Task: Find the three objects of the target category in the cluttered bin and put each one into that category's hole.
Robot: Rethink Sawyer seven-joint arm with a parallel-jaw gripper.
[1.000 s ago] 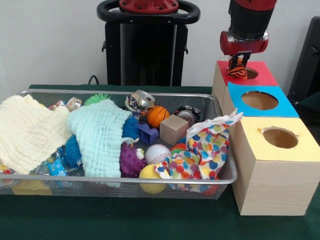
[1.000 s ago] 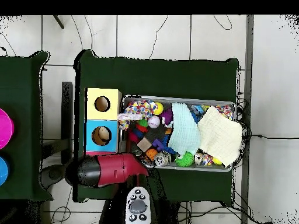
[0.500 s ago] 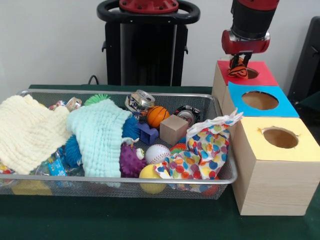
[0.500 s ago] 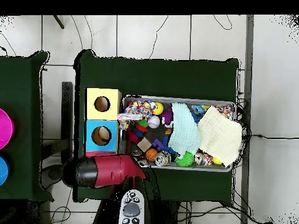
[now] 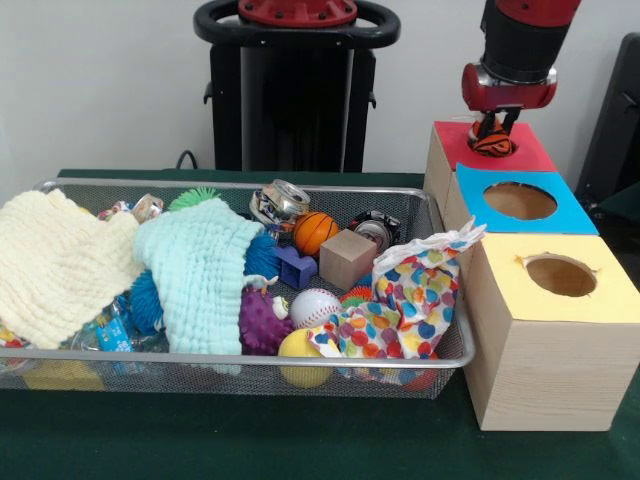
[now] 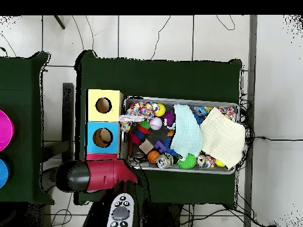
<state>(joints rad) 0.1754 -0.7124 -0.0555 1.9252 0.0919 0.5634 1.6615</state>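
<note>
My gripper (image 5: 495,133) is shut on a small orange ball with black stripes (image 5: 493,144). It holds the ball right over the hole in the red top of the far wooden box (image 5: 452,150); the ball hides most of the hole. The bin (image 5: 240,357), a wire mesh basket, stands to the left, full of toys. In it lie an orange basketball (image 5: 315,231), a baseball (image 5: 315,306) and a yellow ball (image 5: 299,347). In the overhead view my red arm (image 6: 97,175) covers the red box, beside the bin (image 6: 177,99).
A blue-topped box (image 5: 478,215) and a yellow-topped box (image 5: 520,295) stand in a row in front of the red one. In the bin lie a cream cloth (image 5: 55,265), a mint cloth (image 5: 200,275), a spotted cloth (image 5: 415,290), a wooden block (image 5: 347,258) and cans.
My gripper has moved right in the front view with the striped ball, from the red box's left part to over its hole. The bin's contents have not moved.
</note>
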